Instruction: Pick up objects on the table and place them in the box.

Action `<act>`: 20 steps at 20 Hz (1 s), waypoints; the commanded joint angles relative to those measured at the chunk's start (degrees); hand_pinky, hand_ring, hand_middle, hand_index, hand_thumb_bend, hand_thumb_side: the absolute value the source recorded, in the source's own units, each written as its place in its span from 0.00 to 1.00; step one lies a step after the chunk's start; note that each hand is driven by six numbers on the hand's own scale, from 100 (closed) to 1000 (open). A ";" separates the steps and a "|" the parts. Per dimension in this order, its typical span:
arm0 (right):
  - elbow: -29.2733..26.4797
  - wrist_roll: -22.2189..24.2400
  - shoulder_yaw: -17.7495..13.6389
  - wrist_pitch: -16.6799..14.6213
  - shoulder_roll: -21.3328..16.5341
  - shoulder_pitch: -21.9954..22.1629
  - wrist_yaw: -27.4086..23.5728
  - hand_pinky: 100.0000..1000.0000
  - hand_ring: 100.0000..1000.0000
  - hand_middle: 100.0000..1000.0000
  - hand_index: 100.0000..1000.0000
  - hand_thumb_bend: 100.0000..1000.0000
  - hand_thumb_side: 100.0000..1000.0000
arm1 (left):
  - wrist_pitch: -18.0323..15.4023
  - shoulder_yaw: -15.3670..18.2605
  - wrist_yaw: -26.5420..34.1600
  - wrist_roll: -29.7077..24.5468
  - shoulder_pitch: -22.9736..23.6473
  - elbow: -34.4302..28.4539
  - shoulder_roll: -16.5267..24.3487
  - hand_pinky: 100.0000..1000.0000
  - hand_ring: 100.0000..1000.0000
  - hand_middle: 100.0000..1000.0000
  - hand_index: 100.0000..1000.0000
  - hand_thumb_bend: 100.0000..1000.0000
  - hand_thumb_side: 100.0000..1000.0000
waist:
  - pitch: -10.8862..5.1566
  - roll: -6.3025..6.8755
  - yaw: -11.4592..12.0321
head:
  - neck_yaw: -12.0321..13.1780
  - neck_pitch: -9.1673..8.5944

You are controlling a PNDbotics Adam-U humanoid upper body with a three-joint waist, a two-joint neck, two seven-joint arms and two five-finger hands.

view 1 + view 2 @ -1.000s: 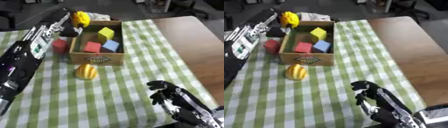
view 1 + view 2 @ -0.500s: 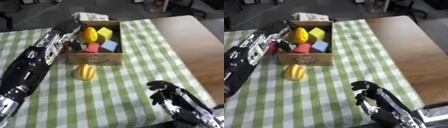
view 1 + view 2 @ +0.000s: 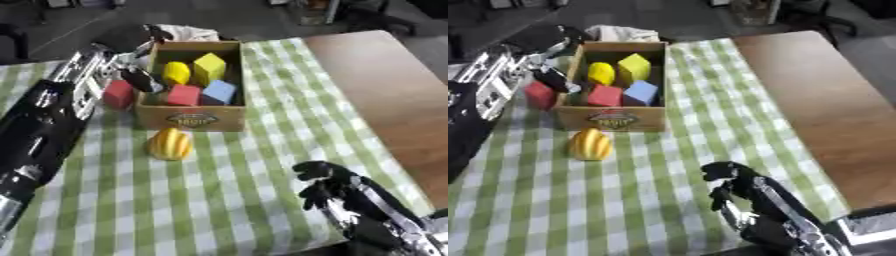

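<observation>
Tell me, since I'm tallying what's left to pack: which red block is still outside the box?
The red block on the checked cloth, against the box's left wall beside the left hand. The other red block sits inside, next to the blue one.

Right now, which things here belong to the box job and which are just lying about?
Job:
box
yellow ridged bread roll, on the cloth
red block, left of the box
yellow, red and blue pieces already inside

Lying about:
white crumpled thing behind the box
bare wooden tabletop
</observation>
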 commanded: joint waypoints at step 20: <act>-0.71 -0.44 -0.59 -0.15 -0.37 -0.36 0.14 0.66 0.44 0.80 0.73 0.00 0.41 | 8.34 7.67 -0.35 0.04 2.39 12.16 4.40 0.71 0.70 0.73 0.92 0.35 0.19 | -0.72 -0.17 0.91 | -0.63 0.26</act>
